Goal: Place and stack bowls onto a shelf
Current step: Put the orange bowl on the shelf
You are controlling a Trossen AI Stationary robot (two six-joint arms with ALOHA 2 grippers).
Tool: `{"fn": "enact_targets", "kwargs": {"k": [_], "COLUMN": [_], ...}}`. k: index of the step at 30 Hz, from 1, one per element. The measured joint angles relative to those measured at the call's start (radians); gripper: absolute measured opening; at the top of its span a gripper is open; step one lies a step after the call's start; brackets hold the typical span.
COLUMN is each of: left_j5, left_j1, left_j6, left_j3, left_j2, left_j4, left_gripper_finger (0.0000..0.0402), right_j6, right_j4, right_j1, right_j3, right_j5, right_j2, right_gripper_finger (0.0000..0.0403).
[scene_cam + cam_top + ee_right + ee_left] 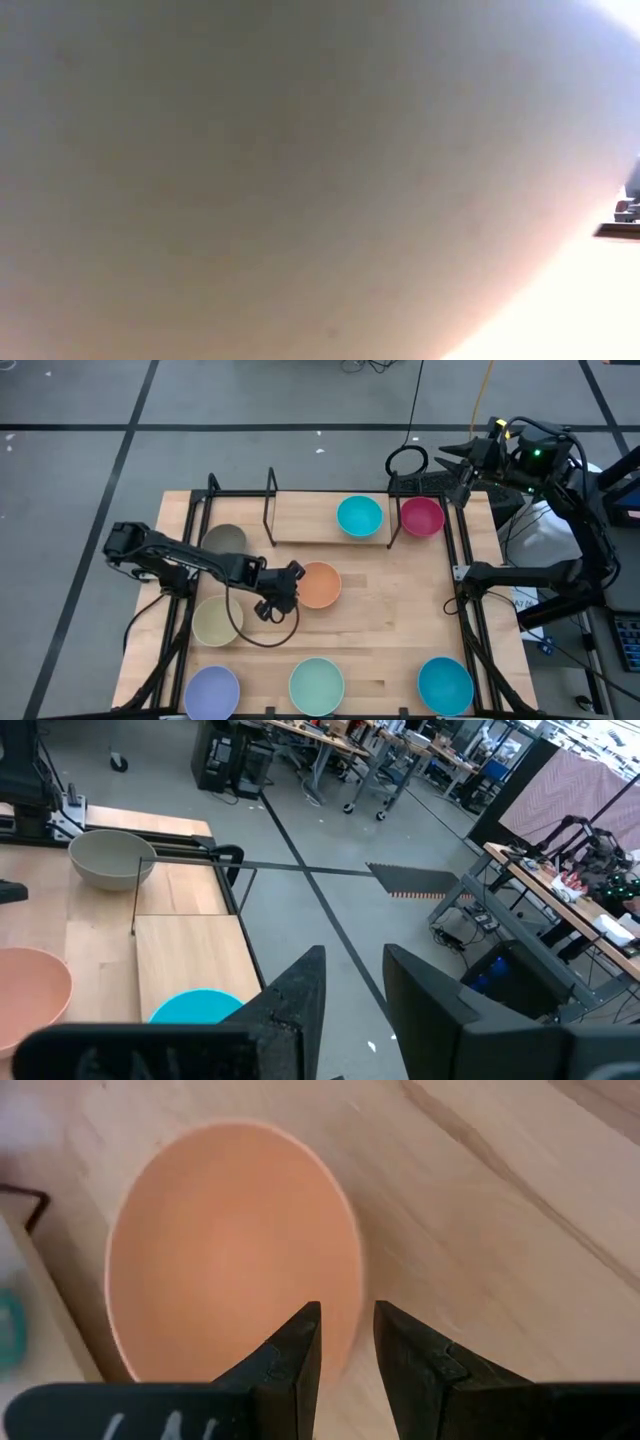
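So the left gripper (pixel 288 589) is hanging right at the rim of the orange bowl (pixel 320 584), about mid-table. From the left wrist view its 2 fingers (pixel 296 1355) are standing a little apart with the bowl's near rim lined up in the gap between them, 1 finger over the inside and 1 outside. I can't tell if they're actually pinching the rim or just straddling it.

The right gripper (pixel 470 460) is parked off the back right corner of the table (pixel 400 620), just behind the shelf, fingers (pixel 300 990) slightly apart and nothing between them.

The shelf (pixel 300 510) is sitting along the back edge of the table. 1 teal bowl (pixel 359 516) is sitting on its board toward the right end, and the magenta bowl (pixel 421 516) is just beside it, past the rack's end rods. The grey-olive bowl (pixel 224 540) is at the shelf's left end.

The rest are sitting loose on the table: pale yellow bowl (pixel 217 622) on the left, just in front of the left arm, then lavender bowl (pixel 211 691), mint green bowl (pixel 316 685) and the 2nd teal bowl (pixel 444 685) along the front edge.

The low view is blocked by something pale, so no help there.
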Motion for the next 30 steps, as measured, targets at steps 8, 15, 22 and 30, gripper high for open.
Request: {"fn": "enact_targets", "kwargs": {"k": [8, 15, 22, 30], "left_j5": [0.000, 0.000, -0.004, -0.098], "left_j1": [0.015, 0.023, 0.023, 0.036], "left_j6": [0.038, 0.061, 0.045, -0.112], "left_j3": [0.000, 0.000, -0.001, -0.002], "left_j2": [0.000, 0.021, 0.087, 0.124], "left_j4": [-0.012, -0.018, 0.024, 0.153], "left_gripper_finger": [0.0102, 0.0102, 0.0102, 0.0102], "right_j6": [-0.001, -0.001, 0.000, 0.002], "right_j4": [0.000, -0.001, 0.000, 0.000], "right_j1": [0.000, 0.000, 0.000, 0.000], "right_j3": [0.000, 0.000, 0.000, 0.000], "right_j5": [0.000, 0.001, 0.003, 0.003], "right_j2": [0.000, 0.000, 0.000, 0.000], "right_gripper_finger": [0.0098, 0.0098, 0.0098, 0.0098]}}
